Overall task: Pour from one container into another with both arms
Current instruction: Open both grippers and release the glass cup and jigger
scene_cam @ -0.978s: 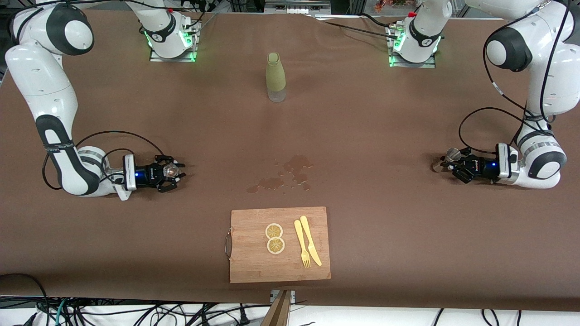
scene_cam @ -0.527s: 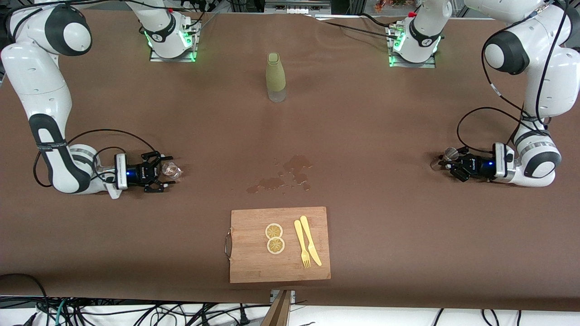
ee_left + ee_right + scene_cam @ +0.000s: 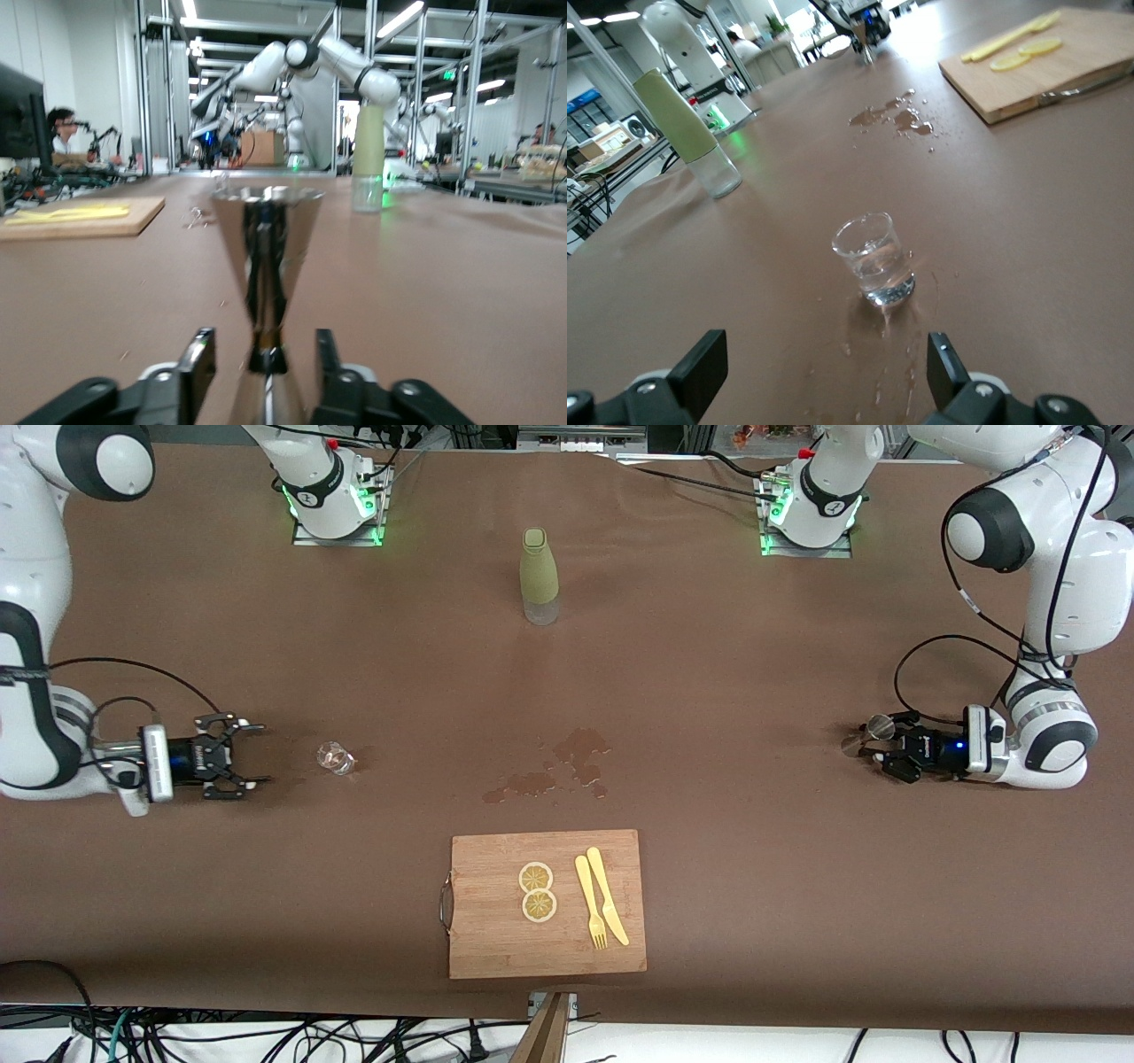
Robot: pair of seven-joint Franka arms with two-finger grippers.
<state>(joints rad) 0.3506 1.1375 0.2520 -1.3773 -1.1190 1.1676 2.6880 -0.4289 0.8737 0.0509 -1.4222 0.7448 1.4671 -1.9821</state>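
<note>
While upright, shot glass holds liquid

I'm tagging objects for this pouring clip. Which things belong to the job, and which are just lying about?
Job:
jigger, between the left tool fingers
shot glass, standing free of the open right tool

Lying about:
green bottle
cutting board
lemon slices
fork
knife

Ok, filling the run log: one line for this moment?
right pincer open, clear of shot glass | left pincer open around jigger
</note>
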